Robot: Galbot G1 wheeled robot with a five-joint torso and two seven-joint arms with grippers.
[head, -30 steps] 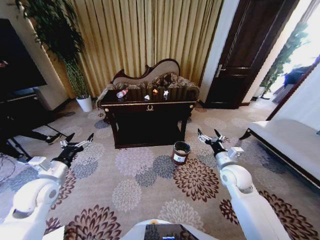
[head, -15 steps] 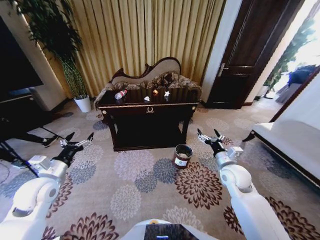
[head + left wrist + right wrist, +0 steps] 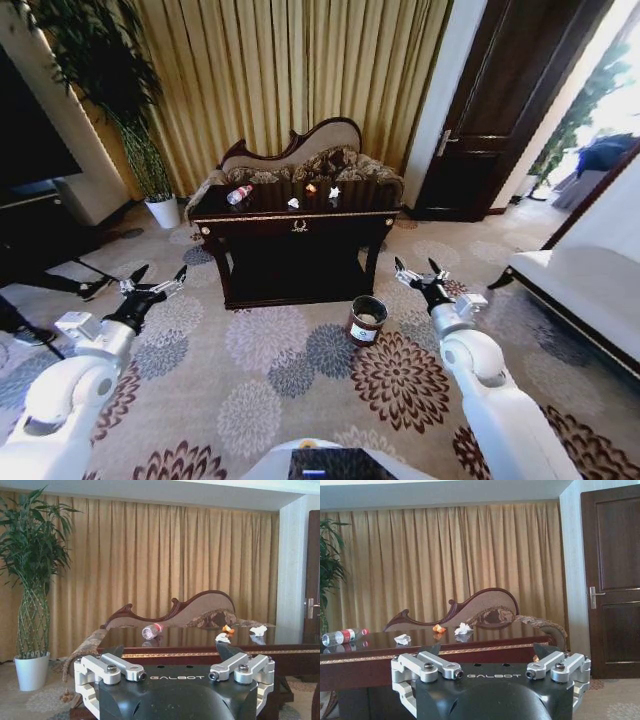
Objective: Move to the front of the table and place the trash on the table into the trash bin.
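- Left claw [image 3: 157, 285]: held above worktop height over the carpet [image 3: 280, 400] on the left, fingers spread, grasping nothing.
- Right claw [image 3: 420, 272]: held above worktop height on the right, likewise released and empty.
- Bin [image 3: 367, 320]: round, reddish-brown, dark rim, pale label; stands on the carpet just before the worktop's right front leg, near the right claw.
- Worktop [image 3: 300, 228]: dark, glossy, gold trim and gold emblem on its front.
- Bottle [image 3: 239, 194]: clear, red cap and label, lying on its side at the worktop's left end.
- Paper scraps [image 3: 293, 203] [image 3: 333, 192]: white, crumpled, mid-worktop.
- Orange bit [image 3: 311, 188]: between the scraps, towards the rear.
- Sofa [image 3: 300, 160]: behind the worktop, before the curtain [image 3: 290, 70].
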